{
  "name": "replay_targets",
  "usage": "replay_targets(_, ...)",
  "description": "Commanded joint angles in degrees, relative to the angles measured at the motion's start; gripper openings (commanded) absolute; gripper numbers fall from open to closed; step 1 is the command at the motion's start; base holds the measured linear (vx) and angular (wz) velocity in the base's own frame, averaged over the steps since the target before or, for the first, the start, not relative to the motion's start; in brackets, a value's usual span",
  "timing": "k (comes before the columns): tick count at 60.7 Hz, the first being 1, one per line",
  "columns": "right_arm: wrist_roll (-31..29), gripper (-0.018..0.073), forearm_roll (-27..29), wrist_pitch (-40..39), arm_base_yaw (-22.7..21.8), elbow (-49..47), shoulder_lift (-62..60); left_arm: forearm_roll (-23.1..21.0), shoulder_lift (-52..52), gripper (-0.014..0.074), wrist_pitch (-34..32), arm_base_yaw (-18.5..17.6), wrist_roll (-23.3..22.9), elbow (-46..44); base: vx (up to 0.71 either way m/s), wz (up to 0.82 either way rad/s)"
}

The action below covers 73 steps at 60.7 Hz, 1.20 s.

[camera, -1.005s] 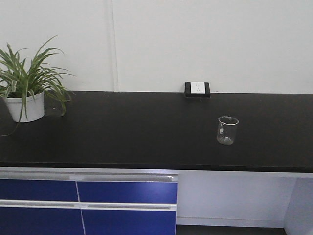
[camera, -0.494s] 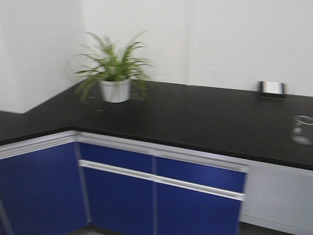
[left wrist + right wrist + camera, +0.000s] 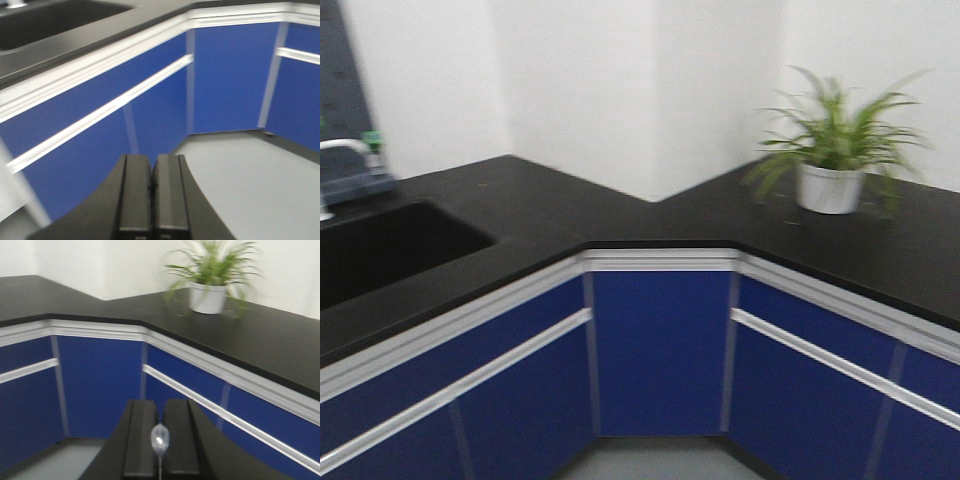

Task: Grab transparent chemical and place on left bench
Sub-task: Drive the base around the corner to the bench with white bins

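The black bench countertop (image 3: pixel 555 205) over blue cabinet fronts (image 3: pixel 660 350) bends round an inner corner in the front view. Its white wall socket is out of view, and no glass beaker shows in any view. My left gripper (image 3: pixel 152 161) is shut and empty, low in front of the blue cabinet fronts (image 3: pixel 100 125). My right gripper (image 3: pixel 160 404) is shut, with a small clear bulb on a thin stem (image 3: pixel 160 438) standing in the narrow slit between its fingers. It points at the corner cabinets (image 3: pixel 100 385) below the countertop (image 3: pixel 260 345).
A potted green plant in a white pot (image 3: pixel 830 185) stands on the right stretch of countertop and also shows in the right wrist view (image 3: pixel 207 296). A black sink (image 3: pixel 380 250) with a tap (image 3: pixel 345 150) is set in the left stretch. Grey floor (image 3: pixel 250 180) lies below.
The front view has swung left. The glass beaker and wall socket have left the frame, the plant has shifted to the right, and the corner and sink have come into view.
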Motion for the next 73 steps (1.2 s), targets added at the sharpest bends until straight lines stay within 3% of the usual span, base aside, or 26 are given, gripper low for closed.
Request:
replay_targets(1, 0.1, 0.0083, -0.4, -3.7, -0.2, -1.7, 0.3, 0.0, -1.1, -0.0004, -4.5, -0.1, -0.4, 0.9, -0.05, 0.88)
replay_targets(40, 0.1, 0.0083, -0.4, -3.4, -0.2, -1.7, 0.3, 0.0, -1.1, -0.0004, -4.5, -0.1, -0.4, 0.9, 0.05, 0.8)
replay_targets(73, 0.1, 0.0083, -0.4, -3.4, -0.2, -1.7, 0.3, 0.0, -1.1, -0.0004, -4.5, -0.1, -0.4, 0.9, 0.22, 0.52)
